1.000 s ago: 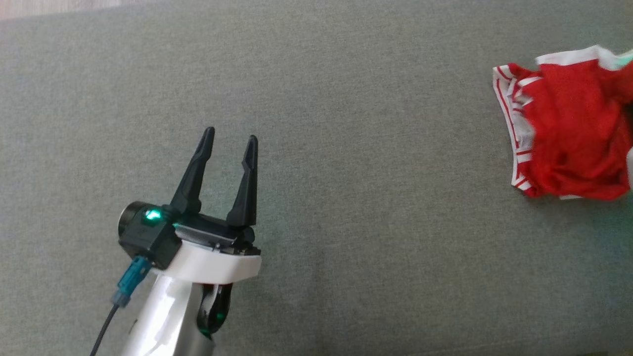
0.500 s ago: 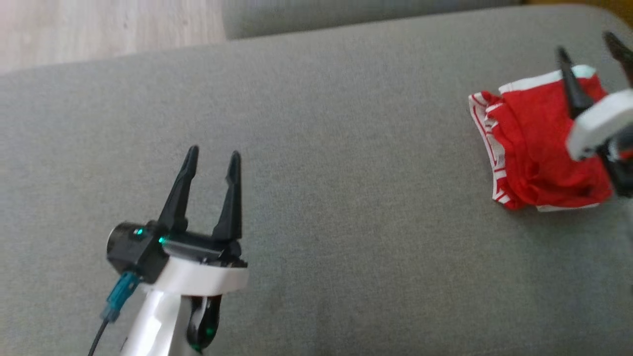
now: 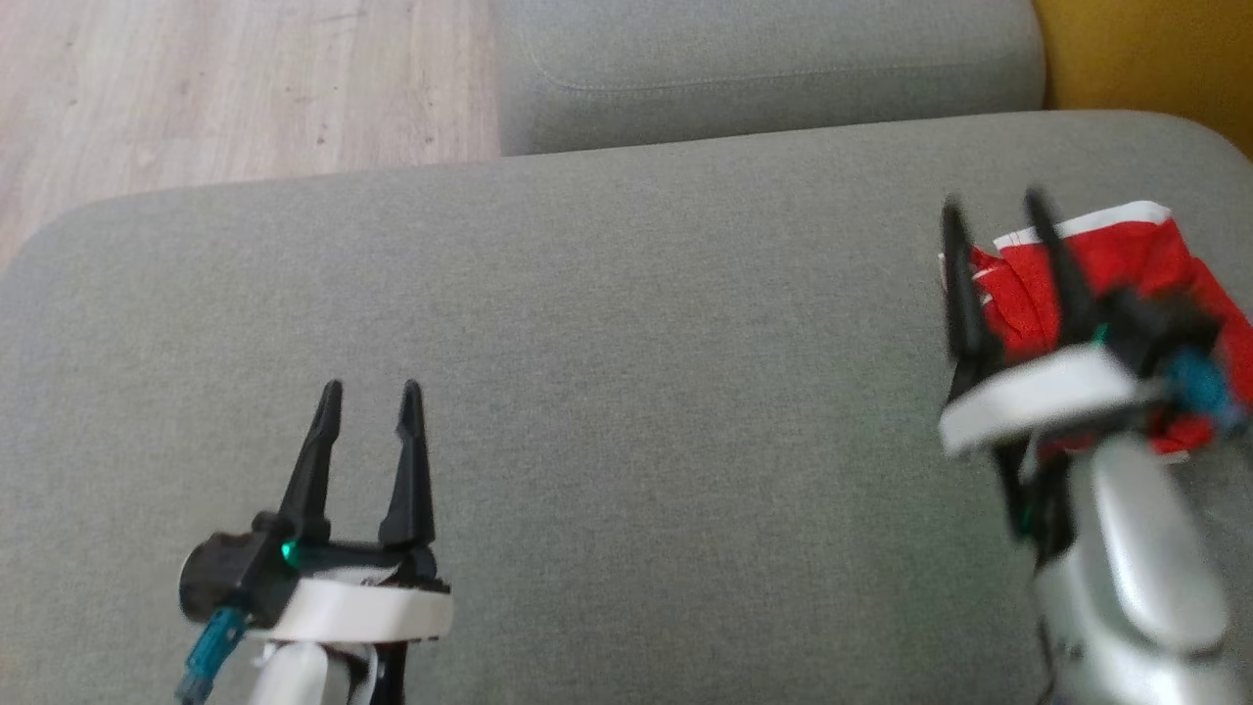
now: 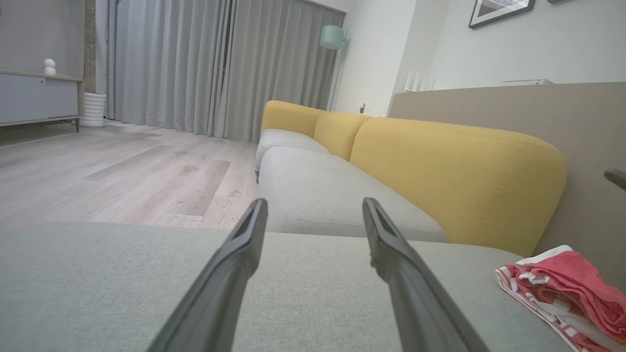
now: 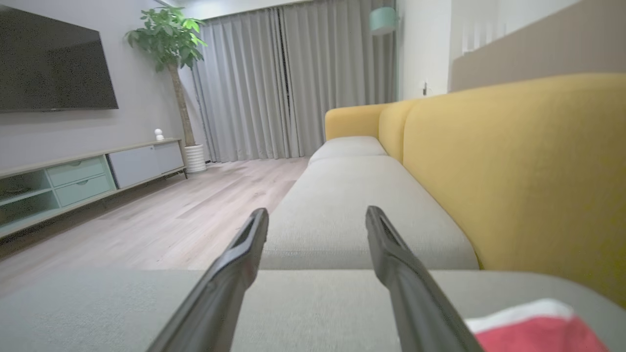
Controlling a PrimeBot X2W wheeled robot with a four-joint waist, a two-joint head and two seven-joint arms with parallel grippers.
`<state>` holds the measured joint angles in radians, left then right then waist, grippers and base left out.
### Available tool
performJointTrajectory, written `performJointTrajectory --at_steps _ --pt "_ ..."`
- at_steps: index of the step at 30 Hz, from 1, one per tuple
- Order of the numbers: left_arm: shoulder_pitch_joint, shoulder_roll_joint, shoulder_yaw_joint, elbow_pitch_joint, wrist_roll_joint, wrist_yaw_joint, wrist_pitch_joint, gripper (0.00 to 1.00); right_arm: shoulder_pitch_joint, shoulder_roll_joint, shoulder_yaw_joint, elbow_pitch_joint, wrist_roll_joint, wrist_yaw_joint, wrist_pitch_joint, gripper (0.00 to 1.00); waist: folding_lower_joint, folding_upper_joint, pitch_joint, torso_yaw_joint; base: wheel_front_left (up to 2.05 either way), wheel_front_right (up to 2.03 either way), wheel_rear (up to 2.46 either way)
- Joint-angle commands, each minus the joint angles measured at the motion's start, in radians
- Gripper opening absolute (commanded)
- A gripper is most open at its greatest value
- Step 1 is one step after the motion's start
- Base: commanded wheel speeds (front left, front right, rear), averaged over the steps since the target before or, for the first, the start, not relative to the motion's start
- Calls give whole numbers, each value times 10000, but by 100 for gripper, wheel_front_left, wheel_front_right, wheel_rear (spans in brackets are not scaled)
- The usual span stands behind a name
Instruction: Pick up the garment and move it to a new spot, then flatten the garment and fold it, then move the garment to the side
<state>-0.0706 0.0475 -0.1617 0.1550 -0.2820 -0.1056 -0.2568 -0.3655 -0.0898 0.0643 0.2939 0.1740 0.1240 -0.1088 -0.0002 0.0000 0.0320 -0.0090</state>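
Garment folded, red; right hand at its edge, parted, empty; left hand parted, empty, over cushion.

We log a broad grey woven-fabric sofa seat cushion with rounded corners as the carrying surface; its cloth lies smooth and flat across the middle. Directly on it we see one folded red fabric garment with white striped trim, lying in a compact stack near the cushion's far right corner, close to the mustard-yellow upholstered backrest. A second grey seat cushion butts against the first along its far edge.
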Motion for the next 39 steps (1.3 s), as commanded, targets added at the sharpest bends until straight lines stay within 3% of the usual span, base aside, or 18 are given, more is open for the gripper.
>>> performJointTrajectory --at_steps 1,7,12,38,39 --pt "-189 44 481 -302 80 13 -49 100 332 224 117 -411 -99 67 -315 100 2 0 -66 47 0 0 0" --pt "262 32 718 -62 16 44 -49 100 2026 389 325 -266 -113 67 -1354 100 2 0 -289 122 0 0 0" --pt "539 30 717 -156 48 19 -49 100 2770 393 553 -192 83 67 -1518 100 2 0 -381 110 0 0 0" --pt "824 28 786 -332 -401 -55 -49 100 3040 395 677 -726 93 67 -1529 100 2 0 -475 2 0 0 0" --pt "1163 4 446 -25 -369 -8 0 0 3196 378 435 -390 95 0 -1394 0 2 0 -475 1 0 0 0"
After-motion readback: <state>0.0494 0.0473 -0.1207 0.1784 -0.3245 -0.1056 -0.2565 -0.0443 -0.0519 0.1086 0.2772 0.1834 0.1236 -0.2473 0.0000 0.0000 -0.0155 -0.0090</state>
